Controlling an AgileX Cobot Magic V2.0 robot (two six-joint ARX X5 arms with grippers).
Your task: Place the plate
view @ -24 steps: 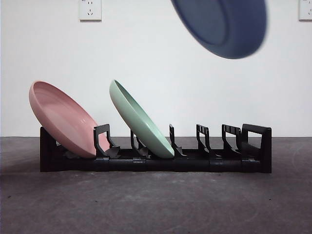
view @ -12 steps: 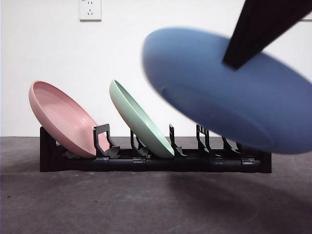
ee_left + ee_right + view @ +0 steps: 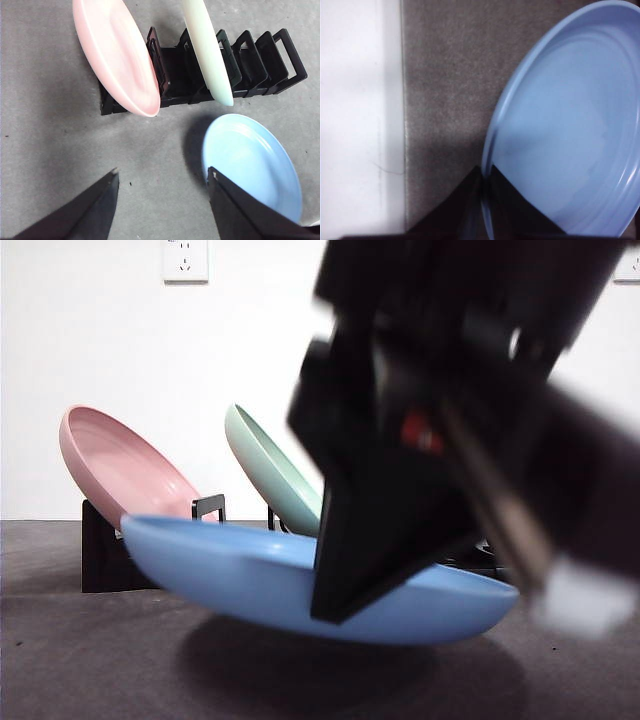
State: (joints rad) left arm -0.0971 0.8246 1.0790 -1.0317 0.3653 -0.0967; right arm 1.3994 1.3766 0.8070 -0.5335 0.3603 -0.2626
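In your front view, the right gripper (image 3: 345,585) and its arm fill the upper right as a dark blur, hiding most of the rack (image 3: 100,550), the lower part of the green plate (image 3: 275,470) and the far rim of the blue plate (image 3: 250,575). The blue plate also covers the bottom of the pink plate (image 3: 120,465). Your right wrist view cuts the blue plate off at its edges. Your left wrist view cuts off the tops of the pink and green plates.

Front camera low, level, close; left wrist camera high, looking down; both share black slotted plastic rack (image 3: 100,555) (image 3: 260,65); right wrist close.
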